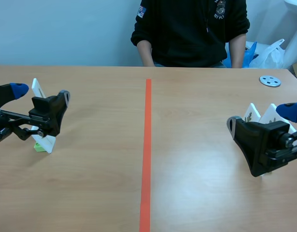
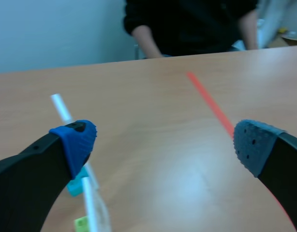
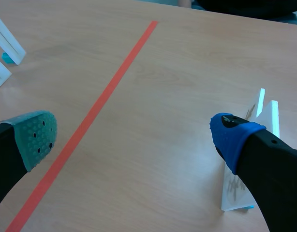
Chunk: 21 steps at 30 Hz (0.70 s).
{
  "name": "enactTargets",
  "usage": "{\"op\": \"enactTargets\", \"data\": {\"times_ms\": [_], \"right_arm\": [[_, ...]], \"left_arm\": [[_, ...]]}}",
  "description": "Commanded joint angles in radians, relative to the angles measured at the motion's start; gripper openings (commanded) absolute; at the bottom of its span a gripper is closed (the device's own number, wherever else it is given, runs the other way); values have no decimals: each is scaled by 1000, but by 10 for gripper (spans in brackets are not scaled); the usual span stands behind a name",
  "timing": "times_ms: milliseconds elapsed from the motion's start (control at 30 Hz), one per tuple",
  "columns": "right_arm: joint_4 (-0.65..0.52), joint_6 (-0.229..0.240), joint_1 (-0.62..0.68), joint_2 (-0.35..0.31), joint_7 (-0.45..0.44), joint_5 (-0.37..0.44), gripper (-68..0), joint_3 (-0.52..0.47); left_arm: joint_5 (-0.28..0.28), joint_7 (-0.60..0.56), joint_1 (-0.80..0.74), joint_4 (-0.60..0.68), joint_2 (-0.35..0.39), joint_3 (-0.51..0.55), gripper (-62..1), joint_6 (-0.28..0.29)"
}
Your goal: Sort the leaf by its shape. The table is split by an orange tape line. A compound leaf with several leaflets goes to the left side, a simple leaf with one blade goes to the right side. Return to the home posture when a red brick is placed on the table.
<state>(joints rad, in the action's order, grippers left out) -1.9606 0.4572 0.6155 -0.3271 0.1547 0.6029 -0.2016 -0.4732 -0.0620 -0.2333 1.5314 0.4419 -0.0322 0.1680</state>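
Left tool (image 1: 41, 94), right tool (image 1: 259, 117) spread wide — white cards (image 1: 38, 88) beside each.

Four white upright cards (image 1: 38, 89) stand on the one light wooden table (image 1: 197, 183): two left of the one orange tape line (image 1: 147, 145), two right of it. One flat grey round disc with holes (image 1: 270, 80). One person in a black top (image 1: 192, 29).

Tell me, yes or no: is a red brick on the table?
No, the table holds only white cards, a grey disc and the orange tape line.
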Motion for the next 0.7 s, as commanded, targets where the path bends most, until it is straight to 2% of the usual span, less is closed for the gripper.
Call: {"op": "enactTargets", "data": {"times_ms": [0,133,300,667], "right_arm": [[-8,0,-3,-11,-22,11,4,-9],[-8,0,-3,-11,-22,11,4,-9],[-8,0,-3,-11,-22,11,4,-10],[-8,0,-3,-11,-21,11,4,-10]], "left_arm": [[-5,11,-29,48,11,1,14,30],[-2,61,-119,180,10,1,14,87],[-2,111,-230,291,10,1,14,119],[-2,111,-340,334,7,0,14,138]]}}
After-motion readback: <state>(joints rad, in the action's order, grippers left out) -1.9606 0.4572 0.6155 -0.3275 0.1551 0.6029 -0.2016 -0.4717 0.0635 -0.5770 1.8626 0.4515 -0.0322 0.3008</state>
